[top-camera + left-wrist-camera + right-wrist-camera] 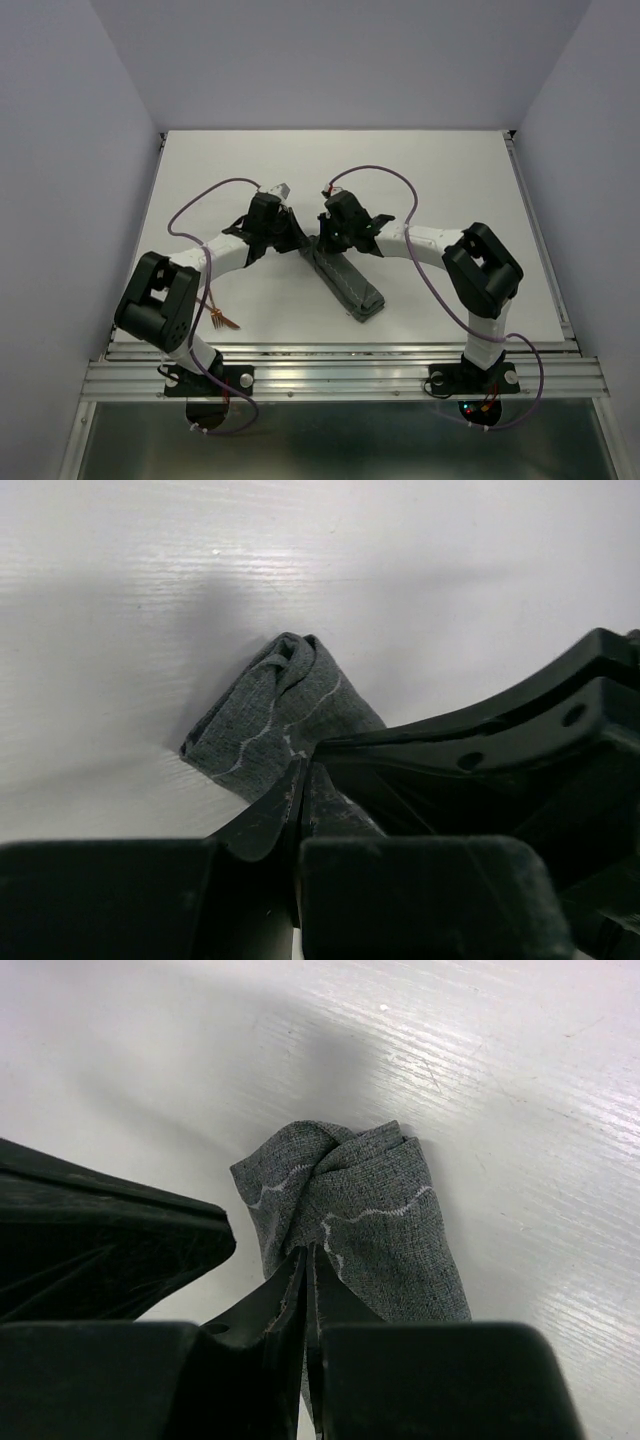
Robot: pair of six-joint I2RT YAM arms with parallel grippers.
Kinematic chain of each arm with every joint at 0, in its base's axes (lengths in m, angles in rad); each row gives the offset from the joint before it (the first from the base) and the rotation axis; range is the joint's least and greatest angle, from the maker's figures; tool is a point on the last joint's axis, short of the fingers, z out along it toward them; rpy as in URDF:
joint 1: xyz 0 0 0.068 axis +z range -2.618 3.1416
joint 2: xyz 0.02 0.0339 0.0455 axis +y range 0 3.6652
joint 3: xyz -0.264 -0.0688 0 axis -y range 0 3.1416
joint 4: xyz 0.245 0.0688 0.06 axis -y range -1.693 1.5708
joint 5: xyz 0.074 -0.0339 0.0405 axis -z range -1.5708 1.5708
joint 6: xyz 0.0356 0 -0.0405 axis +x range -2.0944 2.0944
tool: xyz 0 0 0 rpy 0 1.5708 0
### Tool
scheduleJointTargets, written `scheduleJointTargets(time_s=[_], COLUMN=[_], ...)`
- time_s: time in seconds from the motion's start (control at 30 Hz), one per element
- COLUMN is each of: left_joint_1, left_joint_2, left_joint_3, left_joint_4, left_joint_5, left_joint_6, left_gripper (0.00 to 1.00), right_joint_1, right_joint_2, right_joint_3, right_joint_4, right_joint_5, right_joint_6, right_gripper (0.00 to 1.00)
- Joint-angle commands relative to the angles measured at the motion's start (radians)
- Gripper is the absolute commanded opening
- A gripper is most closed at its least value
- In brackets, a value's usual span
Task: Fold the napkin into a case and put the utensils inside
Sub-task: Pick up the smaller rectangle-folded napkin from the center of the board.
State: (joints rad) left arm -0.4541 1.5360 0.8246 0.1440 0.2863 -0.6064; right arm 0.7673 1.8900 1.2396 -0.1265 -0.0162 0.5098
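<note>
Ideally the left gripper (pixel 303 772) and right gripper (pixel 308 1257), both shut but empty at the napkin's far end, should grip it and lift evenly, keeping hems aligned.

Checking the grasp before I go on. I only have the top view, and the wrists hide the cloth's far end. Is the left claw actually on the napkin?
Observer: No. The left wrist view shows the left claw shut on nothing, in front of the napkin.
Operator: And the right one?
Observer: The right claw is shut over it, pinching no cloth.
Operator: Is it lying flat there?
Observer: No. Beyond the right claw it twists over itself, with pale stitching showing.
</note>
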Motion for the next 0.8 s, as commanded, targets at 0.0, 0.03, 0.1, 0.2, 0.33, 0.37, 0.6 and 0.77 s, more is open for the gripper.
scheduleJointTargets(time_s=[0.0, 0.03, 0.1, 0.2, 0.33, 0.37, 0.6, 0.77], left_joint_1=[0.006, 0.006, 0.006, 0.005, 0.0, 0.0, -0.001, -0.003], left_joint_2=[0.042, 0.056, 0.114, 0.183, 0.191, 0.187, 0.17, 0.15], left_joint_3=[-0.044, -0.057, -0.051, -0.044, -0.051, -0.053, -0.042, -0.018], left_joint_4=[0.029, 0.063, 0.066, 0.088, 0.123, 0.124, 0.126, 0.112], left_joint_5=[-0.022, -0.019, -0.01, 0.024, 0.043, 0.042, 0.053, 0.067], left_joint_6=[0.01, 0.011, 0.02, 0.028, 0.011, 0.01, 0.008, 0.007], left_gripper=[0.03, 0.03, 0.03, 0.01, 0.01, 0.01, 0.01, 0.01], right_joint_1=[0.009, 0.009, 0.018, 0.018, 0.018, 0.018, 0.018, 0.018], right_joint_2=[0.014, 0.021, 0.034, 0.06, 0.116, 0.122, 0.143, 0.103], right_joint_3=[0.009, 0.012, 0.02, 0.029, 0.04, 0.04, 0.04, 0.044], right_joint_4=[0.037, 0.036, 0.037, 0.041, 0.034, 0.034, 0.028, 0.011], right_joint_5=[-0.036, -0.042, -0.054, -0.068, -0.091, -0.096, -0.102, -0.094], right_joint_6=[0.003, 0.004, 0.006, 0.006, 0.001, 0.001, -0.01, -0.014], right_gripper=[0.08, 0.08, 0.08, 0.08, 0.08, 0.08, 0.08, 0.08])
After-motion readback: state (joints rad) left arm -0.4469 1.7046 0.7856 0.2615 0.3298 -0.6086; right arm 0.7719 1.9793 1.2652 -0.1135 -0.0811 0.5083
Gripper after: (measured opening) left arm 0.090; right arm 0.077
